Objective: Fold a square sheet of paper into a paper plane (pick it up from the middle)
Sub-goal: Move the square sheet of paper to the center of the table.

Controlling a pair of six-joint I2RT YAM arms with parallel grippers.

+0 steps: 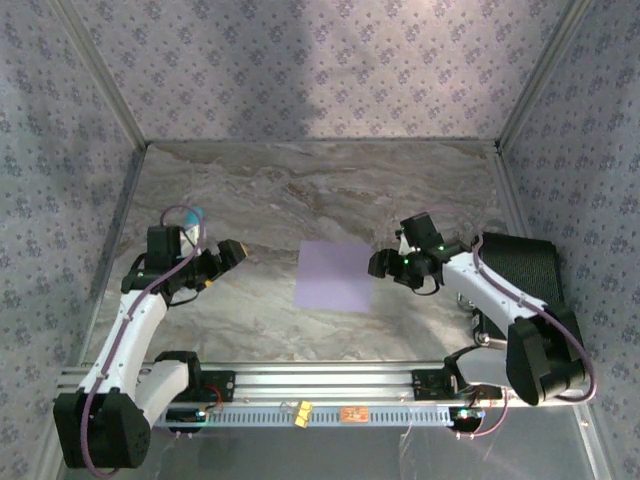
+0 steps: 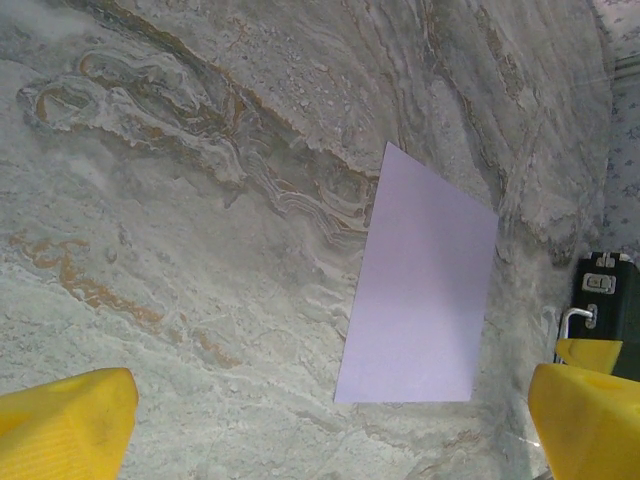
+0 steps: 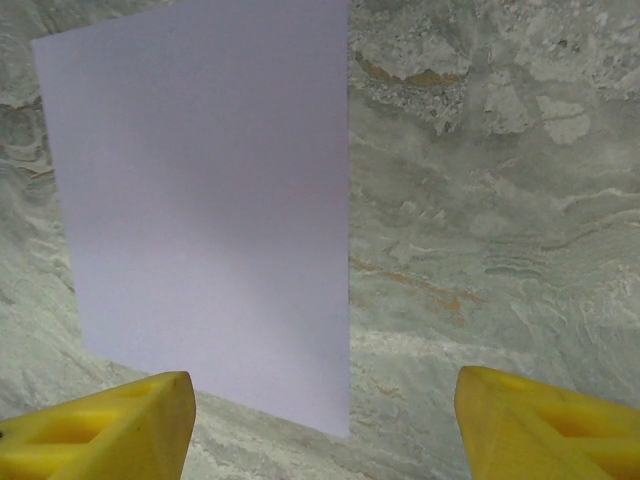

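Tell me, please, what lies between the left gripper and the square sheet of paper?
Only bare table separates the left gripper from the square sheet of paper, as the top view shows.

A marbled grey table [image 1: 250, 190] carries the square sheet of paper [image 1: 335, 275], lying apparently flat near its middle.

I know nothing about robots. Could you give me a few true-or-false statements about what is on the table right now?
1. The square sheet of paper lies flat and unfolded on the table. True.
2. The left gripper is holding the sheet. False: it is open and off to the sheet's side, not touching it.
3. The right gripper is nearer the sheet than the left one. True.
4. The sheet is green. False: it is lavender-purple.
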